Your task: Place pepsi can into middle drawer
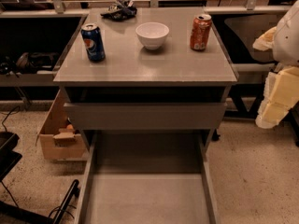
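Pepsi can (93,42) isn't grabbed yet; your gripper (276,94) sits far right, wide open, reach for it next.

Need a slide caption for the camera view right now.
Pepsi can on the cabinet top, middle drawer open below, gripper off the cabinet's right side.

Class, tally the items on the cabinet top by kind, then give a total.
Cans: 2 (pepsi can, orange-red can)
White bowl: 1
Dark crumpled object: 1
Total: 4
Gripper sits at the right edge, off the cabinet.
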Robot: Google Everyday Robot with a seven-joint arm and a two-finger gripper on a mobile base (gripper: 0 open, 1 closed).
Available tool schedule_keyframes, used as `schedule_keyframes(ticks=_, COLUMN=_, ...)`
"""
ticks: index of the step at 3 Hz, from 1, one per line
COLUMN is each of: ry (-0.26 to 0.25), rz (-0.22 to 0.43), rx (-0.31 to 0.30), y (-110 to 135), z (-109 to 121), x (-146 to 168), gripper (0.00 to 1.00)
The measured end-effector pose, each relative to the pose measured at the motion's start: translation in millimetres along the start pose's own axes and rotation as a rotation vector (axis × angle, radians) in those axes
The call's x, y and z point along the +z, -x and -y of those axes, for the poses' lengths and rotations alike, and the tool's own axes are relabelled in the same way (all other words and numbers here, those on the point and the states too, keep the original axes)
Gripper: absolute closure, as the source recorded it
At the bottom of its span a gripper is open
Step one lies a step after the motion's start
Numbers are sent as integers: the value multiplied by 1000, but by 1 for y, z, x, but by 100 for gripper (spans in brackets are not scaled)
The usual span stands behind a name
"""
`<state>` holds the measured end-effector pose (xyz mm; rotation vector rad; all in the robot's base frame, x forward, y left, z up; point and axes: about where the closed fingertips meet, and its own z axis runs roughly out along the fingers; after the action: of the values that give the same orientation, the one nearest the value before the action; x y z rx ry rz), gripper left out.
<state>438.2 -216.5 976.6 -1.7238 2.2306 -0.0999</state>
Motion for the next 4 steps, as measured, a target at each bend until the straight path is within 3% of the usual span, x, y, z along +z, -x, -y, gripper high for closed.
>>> schedule_keyframes(ticks=1, ry=0, rz=0, rx=0, y=0, z=0, x=0, gripper=0)
schedule_keyframes(ticks=2, ry=-26, rz=76, rx=17, y=3, z=7, x=10, gripper=0)
schedule_keyframes(ticks=3, ry=-54, rz=326, rx=-4, y=44, z=50, x=45, gripper=0)
schedule_keyframes(ticks=4, ry=-106, rz=630, rx=-25, y=115, z=116, x=66, gripper=0)
